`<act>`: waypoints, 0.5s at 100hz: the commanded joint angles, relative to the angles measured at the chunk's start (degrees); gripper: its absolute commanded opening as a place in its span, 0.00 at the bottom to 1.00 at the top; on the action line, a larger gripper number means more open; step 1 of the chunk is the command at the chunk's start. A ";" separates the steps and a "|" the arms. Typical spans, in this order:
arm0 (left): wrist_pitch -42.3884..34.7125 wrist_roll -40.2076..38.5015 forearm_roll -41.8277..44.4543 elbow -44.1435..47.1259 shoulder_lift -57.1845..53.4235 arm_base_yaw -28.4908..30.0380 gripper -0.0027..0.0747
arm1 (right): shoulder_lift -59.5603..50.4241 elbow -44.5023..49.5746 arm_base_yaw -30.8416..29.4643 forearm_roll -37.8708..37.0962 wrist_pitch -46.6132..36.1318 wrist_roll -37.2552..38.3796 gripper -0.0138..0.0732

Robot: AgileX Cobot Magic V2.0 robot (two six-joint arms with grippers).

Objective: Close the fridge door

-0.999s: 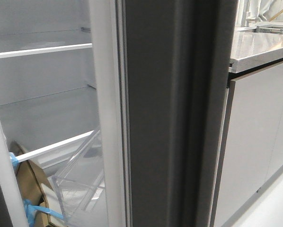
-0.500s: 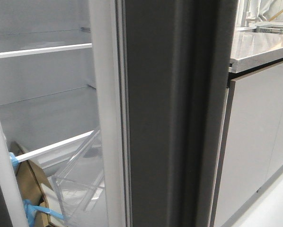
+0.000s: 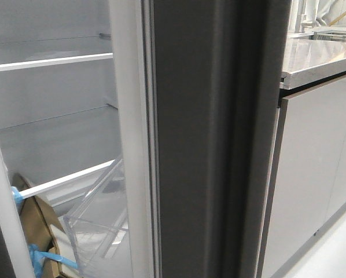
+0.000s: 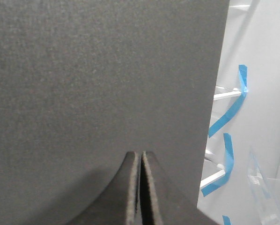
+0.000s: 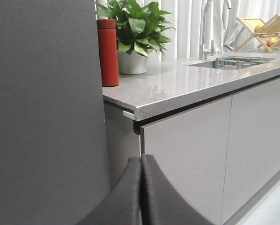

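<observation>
The fridge door (image 3: 219,145) stands open, its thick grooved dark grey edge facing the front view. Its white inner lining (image 3: 127,145) and a clear plastic bin (image 3: 100,226) are on its left. In the right wrist view its matte dark grey outer face (image 5: 41,103) fills the left side. My right gripper (image 5: 141,158) is shut and empty, just beside that face; I cannot tell if it touches. My left gripper (image 4: 140,153) is shut and empty, close in front of a plain dark grey panel (image 4: 98,75). Neither gripper shows in the front view.
The fridge interior (image 3: 51,116) has white shelves, a cardboard box (image 3: 37,226) and blue tape (image 4: 226,115). Right of the door is a stone counter (image 5: 187,84) over glossy grey cabinet doors (image 5: 187,154), with a red bottle (image 5: 107,51), a potted plant (image 5: 133,33), a sink and a dish rack.
</observation>
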 commanded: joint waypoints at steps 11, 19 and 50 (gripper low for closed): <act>-4.40 -0.20 -0.09 1.60 1.09 -0.19 0.01 | 7.69 -9.62 1.27 0.15 -4.80 1.82 0.07; -4.40 -0.20 -0.09 1.60 1.09 -0.19 0.01 | 11.14 -13.98 2.63 0.15 -4.80 1.82 0.07; -4.40 -0.20 -0.09 1.60 1.09 -0.19 0.01 | 23.44 -32.66 12.50 0.15 -4.80 1.82 0.07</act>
